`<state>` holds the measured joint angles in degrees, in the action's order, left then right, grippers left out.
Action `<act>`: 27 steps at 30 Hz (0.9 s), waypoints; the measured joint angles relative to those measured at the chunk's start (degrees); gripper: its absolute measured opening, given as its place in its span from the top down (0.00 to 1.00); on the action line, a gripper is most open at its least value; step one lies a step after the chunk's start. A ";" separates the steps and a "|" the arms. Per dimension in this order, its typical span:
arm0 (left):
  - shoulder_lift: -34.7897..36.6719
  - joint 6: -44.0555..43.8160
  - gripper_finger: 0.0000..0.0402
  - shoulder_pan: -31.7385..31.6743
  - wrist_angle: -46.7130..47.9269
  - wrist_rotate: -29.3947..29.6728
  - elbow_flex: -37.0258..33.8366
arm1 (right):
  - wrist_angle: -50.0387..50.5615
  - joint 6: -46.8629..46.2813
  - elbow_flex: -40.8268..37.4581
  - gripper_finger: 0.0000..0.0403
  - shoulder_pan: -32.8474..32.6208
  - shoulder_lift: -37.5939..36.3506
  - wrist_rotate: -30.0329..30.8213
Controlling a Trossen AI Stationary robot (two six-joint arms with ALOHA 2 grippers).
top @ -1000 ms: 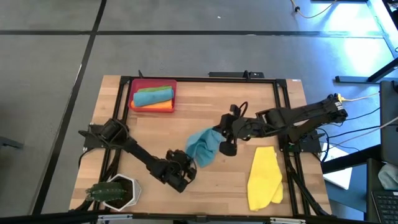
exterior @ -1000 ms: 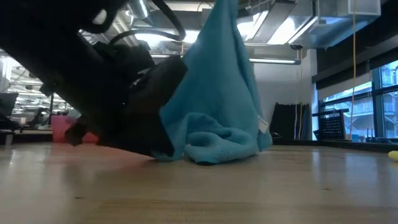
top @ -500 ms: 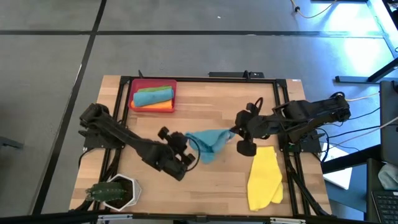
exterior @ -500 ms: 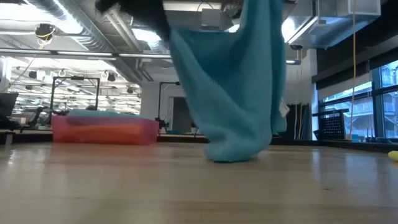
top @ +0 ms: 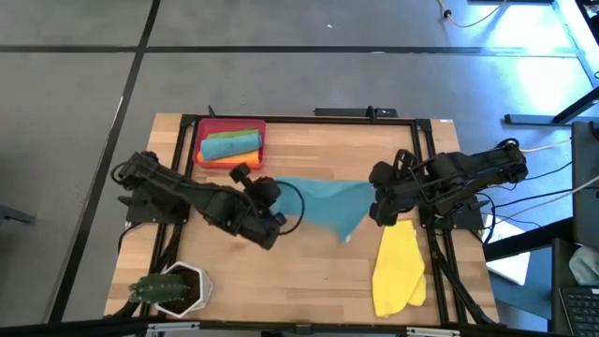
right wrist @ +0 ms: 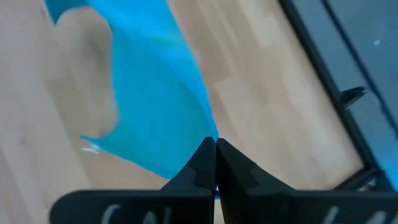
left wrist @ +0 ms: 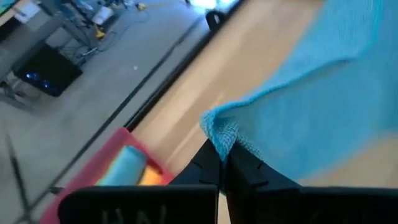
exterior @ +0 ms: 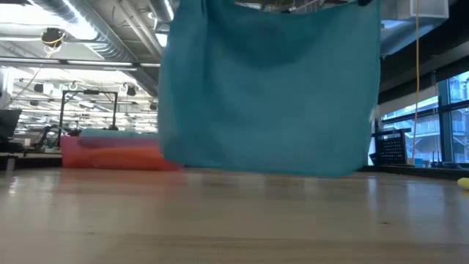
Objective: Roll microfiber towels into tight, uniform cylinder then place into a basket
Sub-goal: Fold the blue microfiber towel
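Showing no legible writing: teal towel point(top: 323, 203)

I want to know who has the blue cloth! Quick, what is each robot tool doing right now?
Left tool: shut on one corner of the blue towel.
Right tool: shut on the opposite corner, holding it up.

My left arm reaches from the left side of the table toward the middle, bent at the elbow, with the wrist turned to the right. My left gripper point(top: 273, 198) is above the table, and its two fingers point(left wrist: 239, 167) are pressed together on a corner of the teal-blue towel point(top: 323, 203). My right arm comes in from the right edge, folded, with the wrist pointing to the left. My right gripper point(top: 377, 190) is also raised, its fingers point(right wrist: 199, 167) closed on the opposite corner of the same towel.
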<state>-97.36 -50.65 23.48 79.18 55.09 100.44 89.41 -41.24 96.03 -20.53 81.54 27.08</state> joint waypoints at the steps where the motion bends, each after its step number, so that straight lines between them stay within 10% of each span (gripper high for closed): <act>1: 0.00 2.80 1.00 -0.79 0.18 -1.90 0.00 | 0.06 0.73 0.00 0.99 0.14 0.00 0.78; 6: -0.51 10.13 1.00 -5.25 5.77 -7.68 -0.18 | 0.20 3.37 0.00 0.99 3.05 0.00 5.54; 15: -0.45 11.54 1.00 -8.30 10.87 0.14 -0.42 | 0.48 6.90 -0.02 0.99 9.12 0.00 11.55; 27: -4.36 16.48 1.00 7.50 10.76 -0.39 -0.90 | -2.93 -3.60 -9.47 1.00 -8.49 0.02 8.57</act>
<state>-101.72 -34.16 30.98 89.94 54.70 99.55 86.47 -44.84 86.56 -29.03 81.56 35.65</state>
